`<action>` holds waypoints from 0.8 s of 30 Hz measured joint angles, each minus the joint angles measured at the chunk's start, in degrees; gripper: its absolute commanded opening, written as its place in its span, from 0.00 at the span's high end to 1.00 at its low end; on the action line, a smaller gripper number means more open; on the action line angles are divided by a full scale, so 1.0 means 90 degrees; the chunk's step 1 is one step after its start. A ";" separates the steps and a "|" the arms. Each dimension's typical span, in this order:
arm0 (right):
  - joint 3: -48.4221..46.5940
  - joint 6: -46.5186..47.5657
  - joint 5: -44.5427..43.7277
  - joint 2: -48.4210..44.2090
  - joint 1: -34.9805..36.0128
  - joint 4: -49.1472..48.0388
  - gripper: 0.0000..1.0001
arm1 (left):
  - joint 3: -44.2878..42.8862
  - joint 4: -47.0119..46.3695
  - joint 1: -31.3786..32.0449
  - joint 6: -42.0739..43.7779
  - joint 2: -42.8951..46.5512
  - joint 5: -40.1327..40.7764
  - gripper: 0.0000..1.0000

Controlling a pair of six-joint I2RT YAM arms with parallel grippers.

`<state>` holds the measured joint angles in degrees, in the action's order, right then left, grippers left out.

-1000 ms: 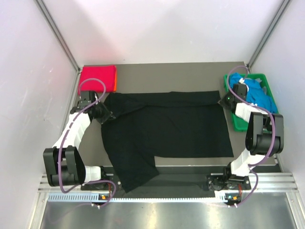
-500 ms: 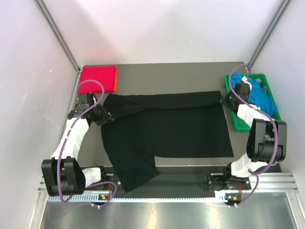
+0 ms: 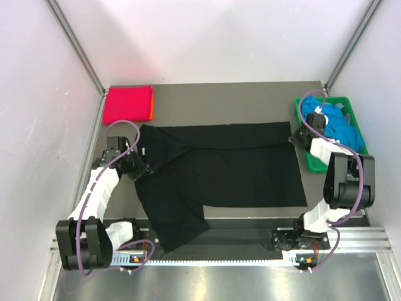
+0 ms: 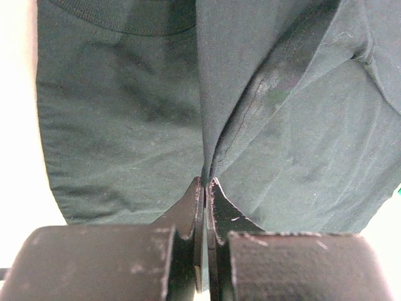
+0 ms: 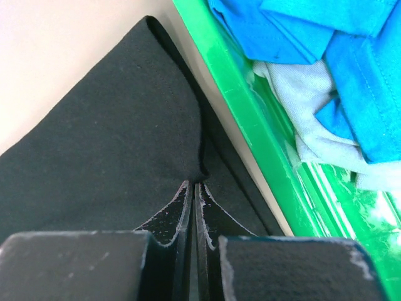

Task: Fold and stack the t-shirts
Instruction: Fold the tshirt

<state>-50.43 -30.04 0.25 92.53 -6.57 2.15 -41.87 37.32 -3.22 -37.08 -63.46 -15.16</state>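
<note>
A large black t-shirt (image 3: 219, 163) lies spread over the middle of the table, one sleeve (image 3: 178, 229) hanging past the near edge. My left gripper (image 3: 144, 168) is shut on a pinched fold of this cloth (image 4: 250, 113) at its left side, close to the collar (image 4: 125, 19). My right gripper (image 3: 294, 138) is shut on the shirt's far right corner (image 5: 125, 125), beside the crate. A folded magenta-red t-shirt (image 3: 128, 103) lies at the back left, with an orange one (image 3: 152, 108) showing under its right edge. Bright blue t-shirts (image 3: 335, 125) fill the crate.
The green plastic crate (image 3: 313, 160) stands at the table's right edge, its rim (image 5: 250, 119) a finger's width from my right fingertips. A pale grey cloth (image 5: 294, 106) lies in it under the blue ones. White walls enclose the table on three sides.
My left gripper has drawn back toward the near edge with the cloth, and the shirt's left shoulder has shifted with it. The right gripper has hardly moved.
</note>
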 measured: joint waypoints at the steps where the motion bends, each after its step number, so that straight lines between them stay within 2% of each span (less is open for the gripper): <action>1: 0.0000 0.0005 -0.0015 0.0000 0.0000 0.0032 1.00 | 0.0012 0.0000 0.0000 0.0000 0.0000 0.0000 1.00; 22: -0.0017 0.0051 -0.0075 0.0146 0.0000 0.0155 1.00 | 0.0032 0.0032 0.0129 -0.0007 -0.0056 0.0342 1.00; 24: -0.0017 0.0049 -0.0092 0.0146 0.0000 0.0170 0.95 | 0.0032 0.0041 0.0165 -0.0015 -0.0151 0.0323 1.00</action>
<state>-50.59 -29.61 -0.58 93.84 -6.57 3.68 -41.58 37.69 -1.74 -37.21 -64.82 -12.25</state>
